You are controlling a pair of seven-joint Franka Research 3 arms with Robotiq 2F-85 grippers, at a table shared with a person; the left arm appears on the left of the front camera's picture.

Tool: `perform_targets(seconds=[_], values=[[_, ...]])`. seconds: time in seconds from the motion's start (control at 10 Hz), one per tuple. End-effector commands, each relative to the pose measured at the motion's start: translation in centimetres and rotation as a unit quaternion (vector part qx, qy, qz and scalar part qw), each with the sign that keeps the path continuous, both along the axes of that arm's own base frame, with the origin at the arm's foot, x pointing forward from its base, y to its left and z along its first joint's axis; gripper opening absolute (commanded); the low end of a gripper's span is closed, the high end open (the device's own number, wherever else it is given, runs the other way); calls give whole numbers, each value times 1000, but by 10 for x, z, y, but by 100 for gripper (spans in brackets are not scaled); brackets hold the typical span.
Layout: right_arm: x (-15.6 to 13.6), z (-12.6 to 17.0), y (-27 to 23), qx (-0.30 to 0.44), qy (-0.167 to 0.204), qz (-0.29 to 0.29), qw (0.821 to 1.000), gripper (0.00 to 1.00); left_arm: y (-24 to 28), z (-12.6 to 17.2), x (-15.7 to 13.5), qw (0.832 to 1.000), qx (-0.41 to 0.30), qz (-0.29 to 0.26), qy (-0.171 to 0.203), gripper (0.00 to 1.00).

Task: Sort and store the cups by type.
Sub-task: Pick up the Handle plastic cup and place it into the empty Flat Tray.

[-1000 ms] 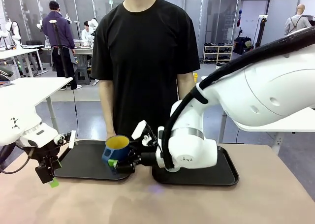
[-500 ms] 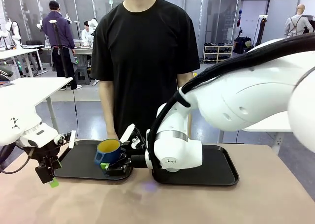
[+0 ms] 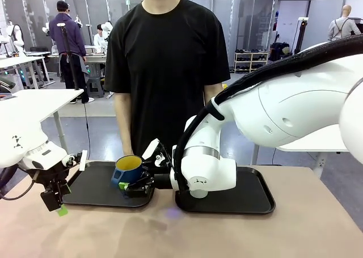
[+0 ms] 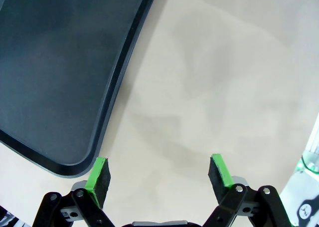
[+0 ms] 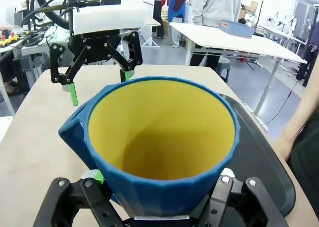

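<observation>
I had the right hand [image 3: 135,185] clamped on the dark blue mug [image 3: 128,171], its green pads pressed against the lower wall while the yellow inside faced up. Taking the left tray [image 3: 93,193] as my landmark, the mug sat over that tray's right end, low above its surface; I could not tell whether the base was touching. A second earlier the mug had been a little farther right, at that tray's right rim, and half a second earlier it had swung farther left over the tray and tilted more. Now it had come back slightly and stood closer to upright. I judged that the carry was over and the set-down was the step in hand.

The left hand [image 3: 57,204] hung just off the left tray's near left corner, above the bare bench [image 3: 187,235], with its fingers [image 4: 99,174] spread apart and nothing between them. It had not shifted across the second.

The right tray [image 3: 258,204] lay just beside the left tray, with a white cup on it, partly hidden by the right arm. The person [image 3: 167,59] stood behind the left tray at the far side.
</observation>
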State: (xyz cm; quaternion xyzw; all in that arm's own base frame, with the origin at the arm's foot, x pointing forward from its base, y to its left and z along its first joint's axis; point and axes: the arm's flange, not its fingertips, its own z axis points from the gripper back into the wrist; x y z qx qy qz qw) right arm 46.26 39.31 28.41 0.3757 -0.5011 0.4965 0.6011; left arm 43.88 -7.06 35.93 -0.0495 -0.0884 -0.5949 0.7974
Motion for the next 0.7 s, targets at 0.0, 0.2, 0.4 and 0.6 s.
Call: perform_targets(seconds=[0.0, 0.2, 0.4, 0.6], values=[[3, -8, 9, 7, -1, -7, 1000, 74, 3, 0, 0, 1000, -7, -8, -4, 100], [5, -13, 14, 14, -6, -12, 1000, 74, 3, 0, 0, 1000, -7, -8, -4, 100], [9, -20, 23, 9, -11, -26, 1000, 74, 3, 0, 0, 1000, -7, -8, -4, 100], [13, -27, 29, 14, -7, -33, 999, 74, 3, 0, 0, 1000, -7, -8, -4, 100]])
